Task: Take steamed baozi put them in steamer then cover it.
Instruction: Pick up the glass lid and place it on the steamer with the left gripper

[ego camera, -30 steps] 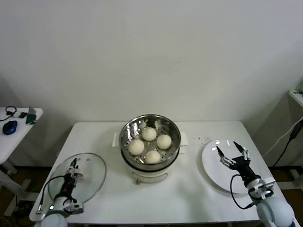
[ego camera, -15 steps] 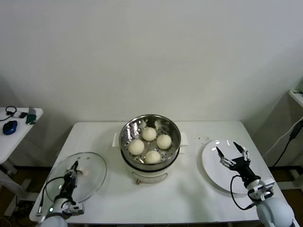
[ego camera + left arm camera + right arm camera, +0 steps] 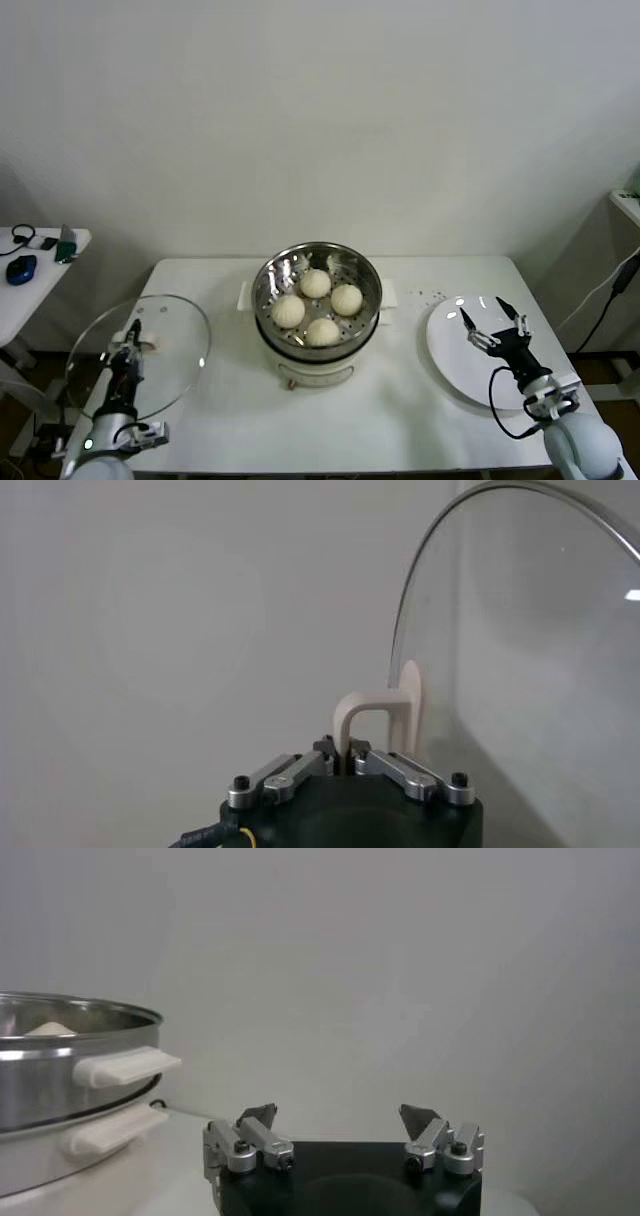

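Several cream-white baozi (image 3: 316, 283) lie inside the shiny steamer (image 3: 372, 285) at the middle of the table; its top is uncovered. At the table's left edge the round glass lid (image 3: 160, 350) is raised and tilted. My left gripper (image 3: 131, 340) is shut on its cream handle. In the left wrist view the jaws of that gripper (image 3: 343, 758) pinch the handle (image 3: 375, 715), and the lid's glass (image 3: 540, 660) stands beside it. My right gripper (image 3: 493, 322) hovers open and empty over the white plate (image 3: 450, 360). The right wrist view shows this gripper (image 3: 340, 1116) with the steamer (image 3: 60, 1063) off to its side.
A small side table with a blue mouse (image 3: 20, 268) stands beyond the table's left edge. A black cable (image 3: 610, 300) hangs beyond the right edge. White table surface lies in front of the steamer, between lid and plate.
My left gripper has shut on the lid's handle. The lid has risen off the table, tilted and shifted left. The right arm has stayed put.
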Controlling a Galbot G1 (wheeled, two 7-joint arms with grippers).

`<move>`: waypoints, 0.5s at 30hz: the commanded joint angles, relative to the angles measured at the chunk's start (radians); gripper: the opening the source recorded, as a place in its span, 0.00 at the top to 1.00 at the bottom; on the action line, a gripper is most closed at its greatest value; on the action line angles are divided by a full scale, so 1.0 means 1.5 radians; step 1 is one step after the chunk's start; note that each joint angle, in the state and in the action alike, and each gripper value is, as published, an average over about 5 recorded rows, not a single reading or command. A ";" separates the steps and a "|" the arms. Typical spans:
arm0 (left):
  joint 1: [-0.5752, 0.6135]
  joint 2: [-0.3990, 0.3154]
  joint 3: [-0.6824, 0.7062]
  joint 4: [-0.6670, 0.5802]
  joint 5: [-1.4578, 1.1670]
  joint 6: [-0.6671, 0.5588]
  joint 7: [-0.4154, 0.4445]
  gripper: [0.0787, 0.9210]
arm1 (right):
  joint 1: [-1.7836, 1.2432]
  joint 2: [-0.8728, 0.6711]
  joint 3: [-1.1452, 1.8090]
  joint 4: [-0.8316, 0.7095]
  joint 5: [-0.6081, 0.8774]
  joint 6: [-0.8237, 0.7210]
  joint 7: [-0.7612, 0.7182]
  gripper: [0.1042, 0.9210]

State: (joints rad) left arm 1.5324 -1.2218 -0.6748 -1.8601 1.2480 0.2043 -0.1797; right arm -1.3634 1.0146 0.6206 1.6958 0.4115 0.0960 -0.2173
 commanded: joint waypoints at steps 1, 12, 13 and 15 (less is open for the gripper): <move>0.054 0.053 0.006 -0.219 -0.009 0.177 0.027 0.92 | 0.012 0.000 -0.007 -0.012 -0.006 0.002 0.001 0.12; -0.047 0.160 0.126 -0.241 -0.036 0.269 0.061 0.92 | 0.049 0.001 -0.036 -0.038 -0.017 0.001 0.012 0.12; -0.068 0.169 0.152 -0.240 -0.039 0.282 0.072 0.92 | 0.053 0.001 -0.039 -0.041 -0.019 0.001 0.013 0.12; -0.127 0.183 0.212 -0.235 -0.044 0.308 0.100 0.92 | 0.060 0.002 -0.045 -0.044 -0.022 -0.001 0.015 0.12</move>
State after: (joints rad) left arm 1.5322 -1.0791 -0.5869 -2.1272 1.2164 0.4828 -0.1231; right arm -1.3114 1.0173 0.5805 1.6527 0.3899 0.0982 -0.2029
